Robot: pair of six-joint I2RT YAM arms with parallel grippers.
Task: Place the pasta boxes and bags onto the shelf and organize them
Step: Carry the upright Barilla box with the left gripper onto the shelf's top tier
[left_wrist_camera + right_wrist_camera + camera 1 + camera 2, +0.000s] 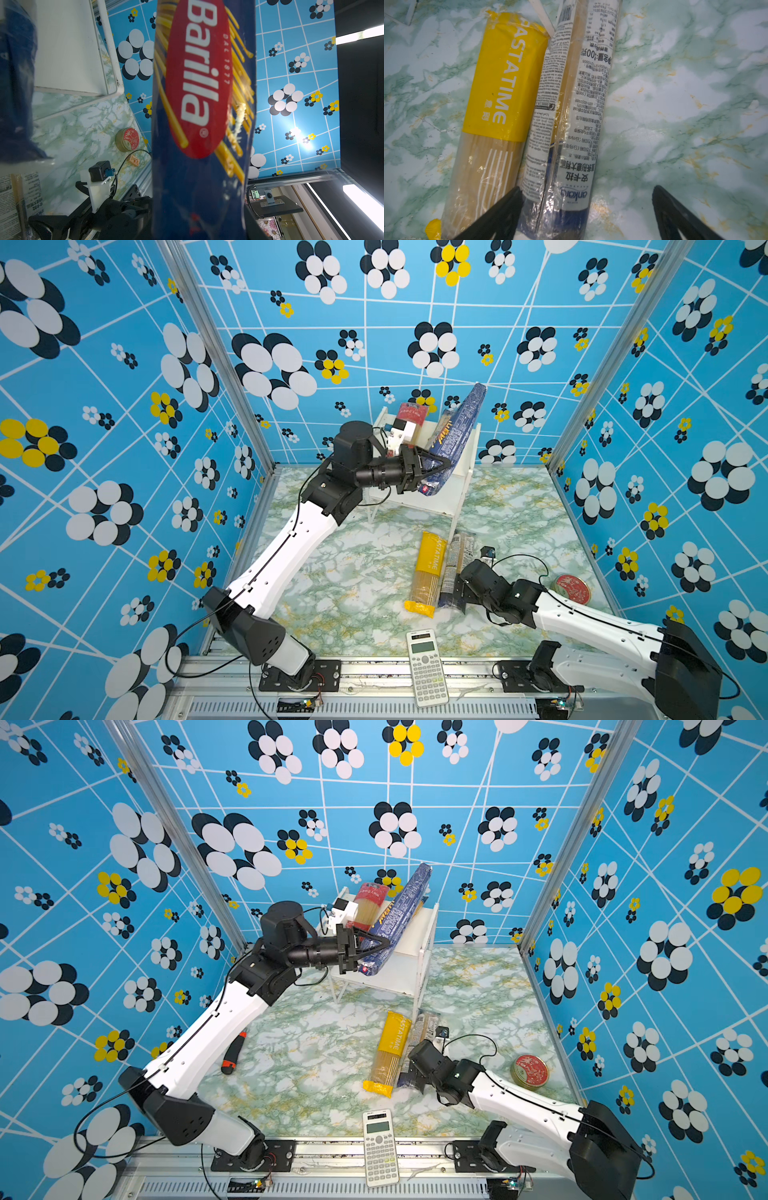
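Left arm: the left gripper (440, 464) is clamping the long dark blue Barilla spaghetti pack (461, 427) near its lower end, with the jaws closed on it. In both top views the pack is hanging tilted over the small white two-tier rack (468, 460). Its lower end is sitting toward the rack's front and its upper end is rising toward the back wall. Whether it is touching the top board cannot be told. The left wrist view is showing the pack's red Barilla logo (199, 79) close up.

Rack: a red-ended clear spaghetti bag (411, 412) is lying on the top board, just beside the held pack.

Tabletop: a yellow-wrapped spaghetti bag (500, 93) and a navy-ended clear spaghetti bag (571, 124) are lying side by side, touching, on the green marbled tabletop (353, 572) in front of the rack.

Right arm: the right gripper (586, 188) is hovering over the clear bag's navy end, jaws standing wide apart and gripping nothing.

Other items: a white calculator (426, 668) is lying at the front edge. A round red-lidded tin (571, 589) is sitting beside the right arm, and a black-and-orange utility knife (232, 1052) beside the left arm.
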